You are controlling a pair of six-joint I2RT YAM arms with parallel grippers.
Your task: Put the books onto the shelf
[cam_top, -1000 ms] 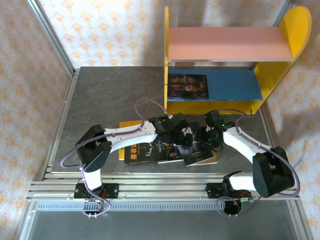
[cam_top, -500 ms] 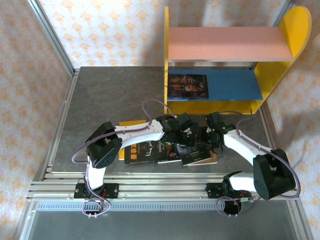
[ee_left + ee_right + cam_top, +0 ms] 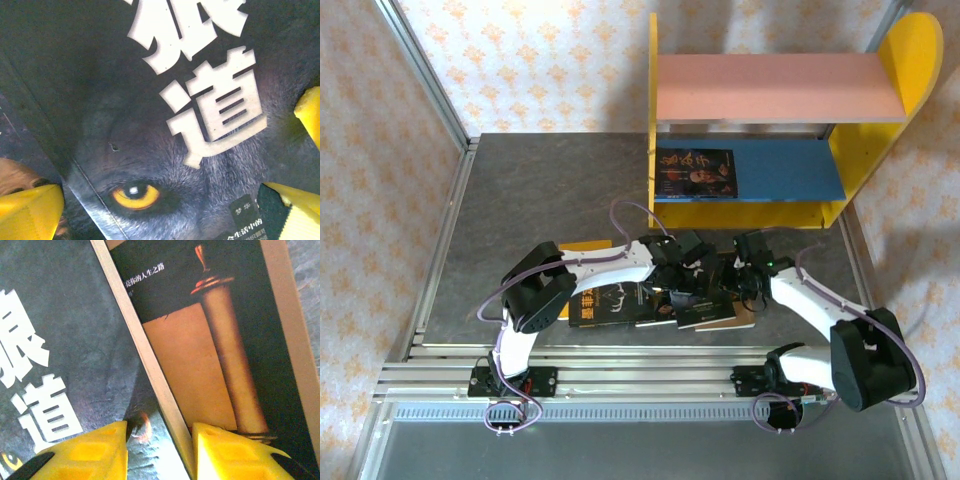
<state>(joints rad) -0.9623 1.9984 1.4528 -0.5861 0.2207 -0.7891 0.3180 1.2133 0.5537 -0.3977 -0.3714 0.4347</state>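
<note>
1. The shelf [image 3: 780,88] stands at the far right of the table [image 3: 540,190]. 1 dark book [image 3: 695,173] lies flat at the left end of its blue lower board [image 3: 790,168], and the pink upper board holds nothing.
2. The other books [image 3: 620,305] lie in a loose, overlapping pile near the near edge, with a yellow one [image 3: 582,246] poking out at its far left.
3. The left gripper [image 3: 685,268] hangs low over the pile. In its wrist view the yellow fingers [image 3: 30,212] are spread wide on either side of the wolf-faced book [image 3: 150,125] and grasp nothing.
4. The right gripper [image 3: 742,283] [image 3: 160,440] sits just right of the left one. Its fingers stand a little apart astride the pale edge [image 3: 145,355] between the wolf-faced book and the scroll-cover book [image 3: 210,340]. I cannot tell whether they pinch it.
5. Risk: the fingers may catch only a cover or a few pages, so the book would fan open or slip when lifted.
6. Risk: the pinch may take in 2 books at once, because the edges overlap right under the fingertips.
7. Risk: if the left gripper bears down on the wolf-faced book, a pull from the right would drag the whole pile, perhaps toward the near edge.
8. Risk: the 2 wrists are crowded together, so a lift or turn toward the shelf could knock one against the other or snag a cable.
</note>
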